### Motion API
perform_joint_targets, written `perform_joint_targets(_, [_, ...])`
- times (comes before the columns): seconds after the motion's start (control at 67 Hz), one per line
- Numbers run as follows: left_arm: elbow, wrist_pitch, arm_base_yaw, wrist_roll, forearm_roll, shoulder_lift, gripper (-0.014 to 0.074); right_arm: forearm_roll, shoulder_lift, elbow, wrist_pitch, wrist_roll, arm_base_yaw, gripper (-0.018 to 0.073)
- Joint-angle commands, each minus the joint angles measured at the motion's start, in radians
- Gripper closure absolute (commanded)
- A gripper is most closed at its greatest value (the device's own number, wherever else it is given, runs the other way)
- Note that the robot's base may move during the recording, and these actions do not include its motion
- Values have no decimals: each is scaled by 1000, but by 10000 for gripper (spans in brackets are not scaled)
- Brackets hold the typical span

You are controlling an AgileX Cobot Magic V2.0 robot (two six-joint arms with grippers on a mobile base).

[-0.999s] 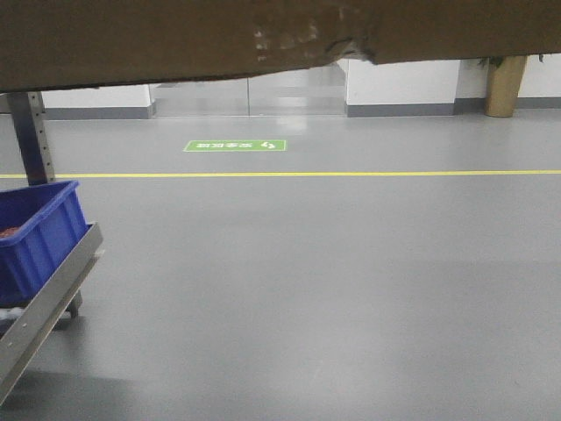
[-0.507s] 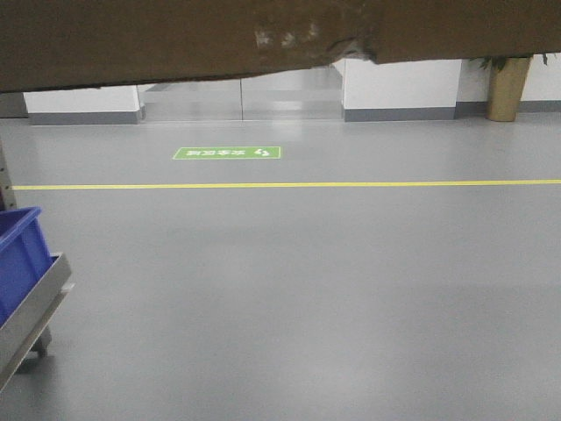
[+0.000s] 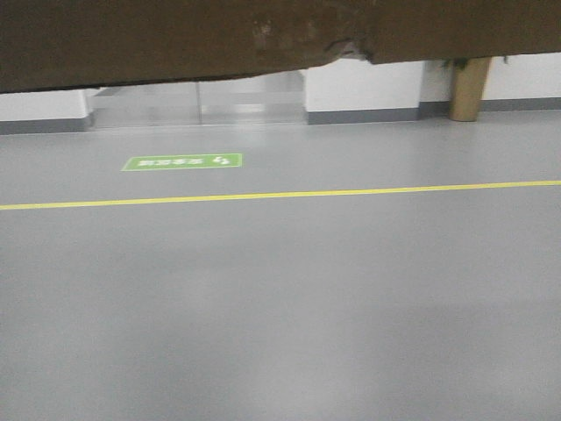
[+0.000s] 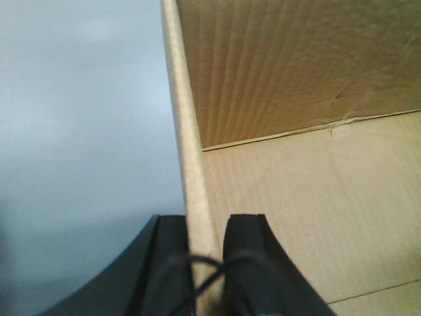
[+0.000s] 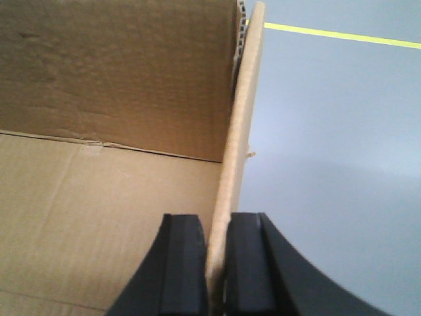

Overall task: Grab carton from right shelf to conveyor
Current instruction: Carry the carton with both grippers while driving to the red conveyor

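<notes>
Closest to the left wrist camera, the left gripper [image 4: 207, 227] was clamped on the carton [image 4: 296, 197], one dark finger outside the box's upright side wall and the other inside, the pale cut edge of the cardboard running up from between them. To the inner side of that wall lay the box's open interior, a creased bottom panel meeting a ribbed far wall along a seam. The right gripper [image 5: 215, 227] pinched the opposite side wall in the same way, its two black fingers pressed against either face of the board, with the box's inside on one side and bare floor on the other. The carton thus hung between the two arms, gripped by both walls and carried over the smooth grey floor [image 3: 280, 307]. In the front view its dark brown edge crossed the whole top of the frame, with a small torn notch right of the middle. Farther off, a yellow line [image 3: 263, 195] ran across the floor, and beyond it lay a green floor sign [image 3: 182, 162]. At the back stood glass doors [image 3: 202, 101], a white wall [image 3: 359, 88] with a grey skirting, and a tan column [image 3: 467, 88], all somewhat blurred.
</notes>
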Motion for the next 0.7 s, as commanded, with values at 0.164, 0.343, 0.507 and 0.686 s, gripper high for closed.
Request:
perform_joint_targets(0.164, [-5, -33, -14, 0, -43, -6, 615, 1, -10, 0, -59, -10, 1, 627])
perform_joint_targets(0.343, [-5, -33, -14, 0, -43, -6, 615, 1, -10, 0, -59, -10, 1, 627])
perform_joint_targets(0.507, [-5, -33, -14, 0, -26, -6, 615, 1, -10, 0, -59, -10, 1, 627])
perform_joint_targets(0.686, [-5, -33, -14, 0, -26, -6, 615, 1, -10, 0, -59, -10, 1, 627])
